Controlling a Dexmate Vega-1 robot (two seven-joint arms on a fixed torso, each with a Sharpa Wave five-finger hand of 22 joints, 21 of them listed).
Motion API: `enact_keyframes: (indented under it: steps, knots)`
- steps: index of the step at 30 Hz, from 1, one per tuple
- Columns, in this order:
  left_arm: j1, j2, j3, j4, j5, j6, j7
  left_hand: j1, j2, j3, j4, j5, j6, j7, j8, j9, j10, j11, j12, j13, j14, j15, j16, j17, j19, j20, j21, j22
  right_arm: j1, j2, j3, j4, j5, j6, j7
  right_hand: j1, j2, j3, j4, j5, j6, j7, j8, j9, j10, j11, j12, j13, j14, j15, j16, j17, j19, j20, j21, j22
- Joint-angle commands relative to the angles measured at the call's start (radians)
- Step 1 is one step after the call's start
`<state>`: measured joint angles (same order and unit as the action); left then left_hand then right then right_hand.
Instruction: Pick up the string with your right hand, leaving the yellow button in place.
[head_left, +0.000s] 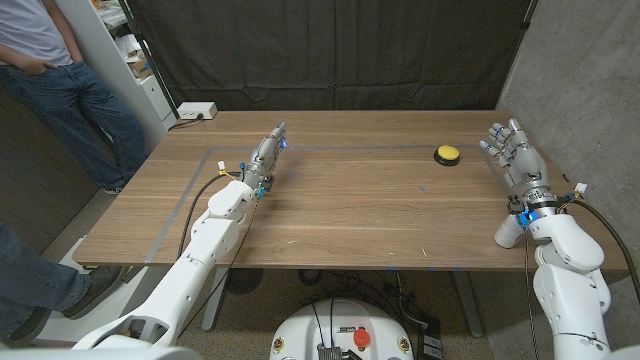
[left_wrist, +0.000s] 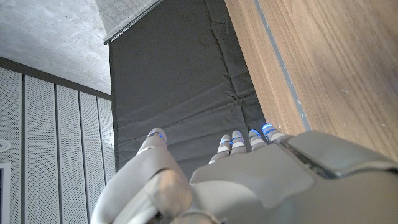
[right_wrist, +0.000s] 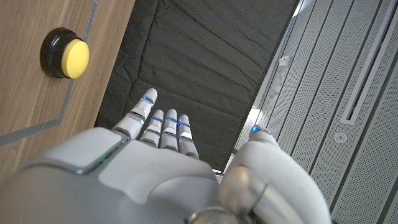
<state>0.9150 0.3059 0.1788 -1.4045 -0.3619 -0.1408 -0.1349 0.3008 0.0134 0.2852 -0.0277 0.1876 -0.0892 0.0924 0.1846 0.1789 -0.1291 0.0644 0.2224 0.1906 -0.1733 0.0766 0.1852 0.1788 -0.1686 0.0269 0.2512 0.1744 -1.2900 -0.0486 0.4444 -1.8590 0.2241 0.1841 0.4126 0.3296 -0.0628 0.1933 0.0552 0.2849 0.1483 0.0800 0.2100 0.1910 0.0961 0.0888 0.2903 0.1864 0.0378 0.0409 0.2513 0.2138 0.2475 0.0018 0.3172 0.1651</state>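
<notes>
- On the table (head_left: 340, 215), the yellow button (head_left: 447, 154) sits toward the far right part of the wood, just inside the corner of a thin taped outline (head_left: 330, 150).
- I can't make out any string near the button or elsewhere on the table; it may be too thin to see.
- Your right hand (head_left: 513, 152) is to the right of the button, near it but not touching, at the table's right edge, fingers (right_wrist: 163, 124) apart and reaching up, holding nothing.
- From the right wrist camera, the button's black base and yellow cap appear beside the fingers with a clear gap between.
- Your left hand (head_left: 267, 158) is well apart from the button, on the far side of the table from it, held edge-on above the table with fingers (left_wrist: 239, 142) straight, close together, empty.
- Further from the button, beyond the table's left corner, a person (head_left: 70, 90) in jeans stands on the floor.
</notes>
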Motion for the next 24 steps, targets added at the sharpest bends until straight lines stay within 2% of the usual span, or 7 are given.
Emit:
enact_keyframes:
  steps: [1,9,24]
  knots:
    - [0.015,0.008,0.006,-0.022,0.004,-0.016,-0.008,0.013,0.004,0.001,-0.01,-0.003,-0.004,-0.006,0.005,0.002,-0.002,-0.01,-0.003,0.003,-0.018,0.003,0.006,0.003,-0.065,0.005,-0.001,0.004,-0.02,0.004,0.019,-0.015,0.005,0.008,0.003,0.009,0.0,0.004,-0.007,0.004,-0.002,-0.002,-0.004,-0.001,-0.001,-0.001,-0.006,0.0,0.003,0.002,-0.004,-0.001,0.008,0.0,-0.003,0.004]
    - [0.027,0.017,0.007,-0.042,0.009,-0.009,0.003,0.013,0.004,0.001,-0.012,-0.003,-0.002,-0.004,0.006,0.002,-0.001,-0.007,-0.003,0.003,-0.018,0.002,0.006,0.003,-0.065,0.005,-0.003,0.004,-0.037,0.008,0.035,-0.019,0.001,0.028,0.003,0.015,-0.001,0.005,-0.012,0.005,-0.004,0.005,-0.005,-0.001,-0.002,0.002,-0.011,0.001,0.002,0.005,-0.006,-0.003,0.01,0.002,-0.007,0.004]
    - [0.035,0.018,0.015,-0.036,0.0,-0.022,-0.008,0.014,0.005,0.001,-0.015,-0.004,-0.001,-0.005,0.006,0.002,-0.001,-0.008,-0.005,0.003,-0.018,0.002,0.005,0.003,-0.064,0.005,-0.008,0.004,-0.068,0.012,0.065,-0.031,-0.004,0.035,-0.001,0.023,-0.007,0.003,-0.019,0.005,-0.006,0.006,-0.007,-0.001,-0.002,0.002,-0.017,0.001,0.002,0.007,-0.009,-0.005,0.01,0.005,-0.013,0.004]
